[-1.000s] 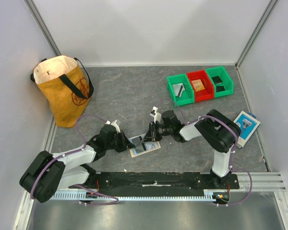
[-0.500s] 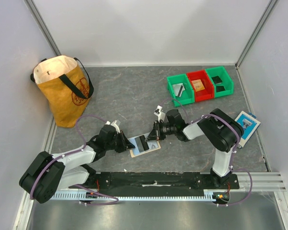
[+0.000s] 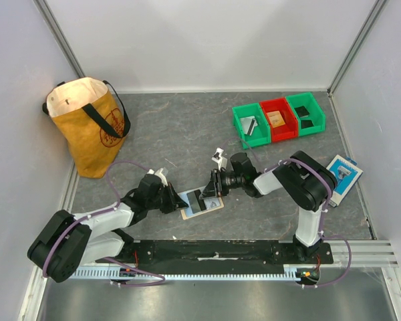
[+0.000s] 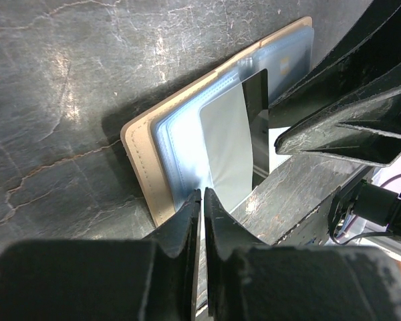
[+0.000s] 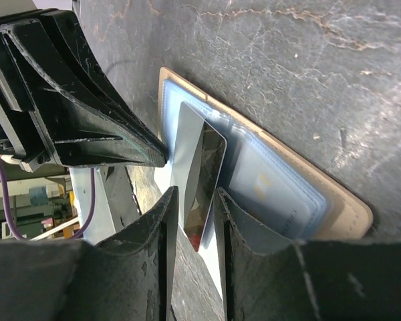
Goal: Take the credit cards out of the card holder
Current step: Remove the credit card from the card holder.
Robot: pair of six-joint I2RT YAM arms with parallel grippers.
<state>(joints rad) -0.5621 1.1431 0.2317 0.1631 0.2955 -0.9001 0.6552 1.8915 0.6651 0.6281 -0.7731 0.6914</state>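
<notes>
The tan card holder [image 3: 203, 203] lies open on the table between the arms, pale blue sleeves up. My left gripper [image 3: 176, 199] is shut on the near edge of its blue sleeve [image 4: 177, 144]; its tips [image 4: 202, 194] meet there. My right gripper [image 3: 212, 187] reaches in from the right. Its fingers stand either side of a black credit card [image 5: 206, 175], not shut on it; the card is tilted up and partly out of the holder [image 5: 341, 207]. The black card also shows in the left wrist view [image 4: 256, 114]. A pale card with a gold chip [image 5: 260, 184] stays inside a sleeve.
A yellow tote bag [image 3: 87, 127] stands at the back left. Two green bins [image 3: 251, 124] and a red bin [image 3: 278, 119] sit at the back right. A blue-and-white packet [image 3: 341, 172] lies at the right wall.
My right gripper pulled right, then came back a little left over the holder. The black card now shows partly out of the sleeve. The left gripper has stayed put.
</notes>
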